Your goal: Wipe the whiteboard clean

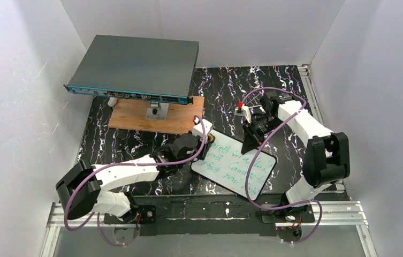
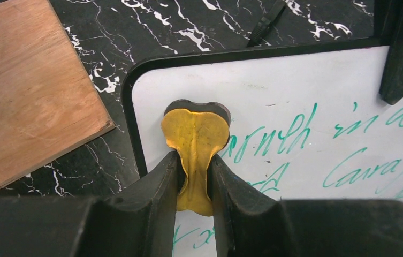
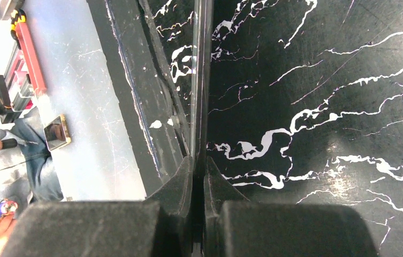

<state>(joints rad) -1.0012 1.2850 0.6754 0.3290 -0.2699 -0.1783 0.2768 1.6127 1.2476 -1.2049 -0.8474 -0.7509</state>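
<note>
robotics lab test cell, white panel walls (image 1: pixel 17 96), aluminium rail (image 1: pixel 343 210) at the near edge, black marbled tabletop (image 1: pixel 220 91)

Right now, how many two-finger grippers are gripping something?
2. The left gripper pinches a yellow pad over a corner of the small white rectangular whiteboard; the right gripper clamps its far edge.

Whiteboard (image 1: pixel 235 167) face open for sweeping right of yellow pad (image 2: pixel 195 134). Right gripper (image 1: pixel 251 144) clamps board's far edge, its black finger overhanging that side: obstacle. Left gripper (image 2: pixel 194 160) pinches pad near board's far left corner. Wooden plank (image 1: pixel 135 118) near that corner, grey box (image 1: pixel 135 67) raised above it. Bare table (image 1: pixel 226 91) behind board passable. White walls (image 1: pixel 22 107) hem both sides.
</note>
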